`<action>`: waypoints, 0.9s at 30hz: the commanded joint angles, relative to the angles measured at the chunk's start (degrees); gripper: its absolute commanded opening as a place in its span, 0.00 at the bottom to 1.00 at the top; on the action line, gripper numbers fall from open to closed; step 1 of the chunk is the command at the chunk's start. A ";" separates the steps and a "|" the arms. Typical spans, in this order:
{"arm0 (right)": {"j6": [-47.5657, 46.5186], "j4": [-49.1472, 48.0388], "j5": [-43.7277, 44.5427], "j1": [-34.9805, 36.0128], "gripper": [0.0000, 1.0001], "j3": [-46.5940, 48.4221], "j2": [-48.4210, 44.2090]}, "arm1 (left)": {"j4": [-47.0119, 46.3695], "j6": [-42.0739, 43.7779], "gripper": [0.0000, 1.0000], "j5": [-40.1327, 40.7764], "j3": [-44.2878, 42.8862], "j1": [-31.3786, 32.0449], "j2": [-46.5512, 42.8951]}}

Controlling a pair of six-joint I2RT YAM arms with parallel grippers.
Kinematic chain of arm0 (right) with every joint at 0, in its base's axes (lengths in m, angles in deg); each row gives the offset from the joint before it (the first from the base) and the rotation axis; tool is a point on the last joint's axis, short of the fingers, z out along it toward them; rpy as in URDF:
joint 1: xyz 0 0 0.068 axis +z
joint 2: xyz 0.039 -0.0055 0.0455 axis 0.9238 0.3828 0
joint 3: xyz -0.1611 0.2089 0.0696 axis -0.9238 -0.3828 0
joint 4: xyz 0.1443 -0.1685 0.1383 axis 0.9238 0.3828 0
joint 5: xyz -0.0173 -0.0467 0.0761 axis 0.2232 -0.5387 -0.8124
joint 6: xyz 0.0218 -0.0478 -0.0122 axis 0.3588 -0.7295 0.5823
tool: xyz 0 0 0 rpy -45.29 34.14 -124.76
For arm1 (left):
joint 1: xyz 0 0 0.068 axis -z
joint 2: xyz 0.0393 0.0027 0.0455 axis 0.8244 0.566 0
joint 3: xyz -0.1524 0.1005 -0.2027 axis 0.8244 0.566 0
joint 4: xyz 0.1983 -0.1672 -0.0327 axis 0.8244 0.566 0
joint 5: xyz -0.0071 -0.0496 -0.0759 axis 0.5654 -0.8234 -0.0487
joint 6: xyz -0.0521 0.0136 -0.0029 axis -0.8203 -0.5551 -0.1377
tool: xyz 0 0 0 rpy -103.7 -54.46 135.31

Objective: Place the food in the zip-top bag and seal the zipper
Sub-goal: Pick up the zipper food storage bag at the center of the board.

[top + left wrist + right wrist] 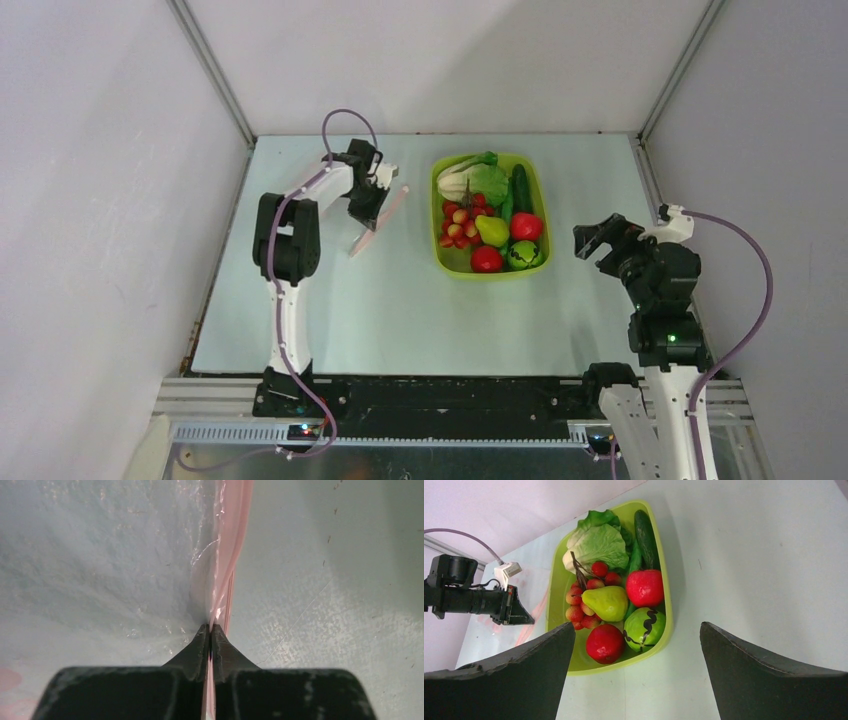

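Observation:
The zip-top bag [125,555] lies flat on the table's left part, clear and crinkled. Its pale pink zipper [231,540] runs away from my left gripper [210,626], which is shut on that strip; seen from above, the left gripper [372,205] sits over the zipper [380,222]. The food fills the lime-green tray [437,262]: lettuce [596,545], cucumber [645,532], two tomatoes [644,587], a pear [606,602], a green pepper [644,628] and lychees [579,607]. My right gripper [598,240] hovers open right of the tray, nothing between its fingers [744,670].
The tray [554,590] stands at the back middle of the pale table, between the two arms. The left arm [474,600] reaches to the tray's left. Grey walls close the table on three sides.

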 commanded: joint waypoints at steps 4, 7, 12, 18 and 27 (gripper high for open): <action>-1.50 1.02 1.52 -0.13 1.00 0.15 -3.35 | 1.10 -2.30 0.00 -0.08 -1.26 0.03 0.67; -1.42 1.50 2.06 -0.17 1.00 -0.12 -4.33 | -4.91 -6.35 0.00 -3.92 2.52 0.05 -3.17; -0.70 3.11 -1.71 -0.09 1.00 -0.29 -5.02 | -20.31 -20.41 0.00 -11.52 16.55 0.46 -17.55; 5.77 -0.55 -16.27 0.72 1.00 -1.45 0.90 | -27.25 -40.79 0.00 -2.07 29.59 1.92 -33.78; 10.89 -12.64 -7.78 27.98 1.00 -1.61 14.46 | -21.91 -46.56 0.00 6.18 42.22 13.65 -56.84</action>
